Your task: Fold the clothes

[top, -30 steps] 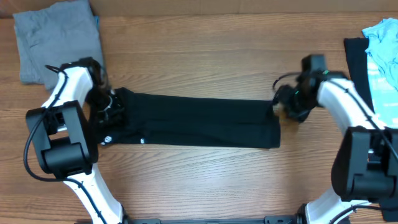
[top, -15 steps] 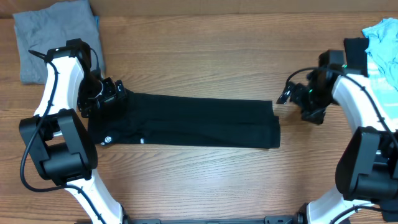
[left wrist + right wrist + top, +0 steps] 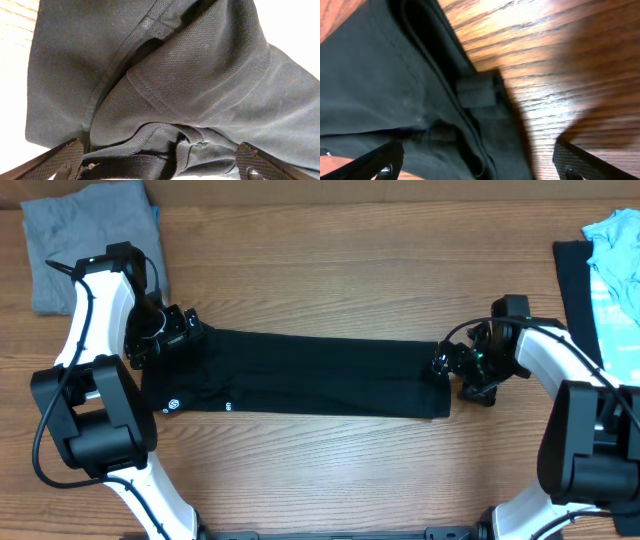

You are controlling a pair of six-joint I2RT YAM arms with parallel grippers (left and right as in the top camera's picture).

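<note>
Black short-sleeved fabric T-shirt (image 3: 310, 375), a long folded band on the brown wooden table (image 3: 320, 270); both jaw pairs wide, empty.
Overhead, the left gripper (image 3: 183, 330) is placed at its left end, the right gripper (image 3: 445, 366) at its right; all layers should be pinched together. By the left wrist, bunched seamed folds are exposed between the jaws; by the right wrist, a stacked edge on bare wood, unreadable overhead.
</note>
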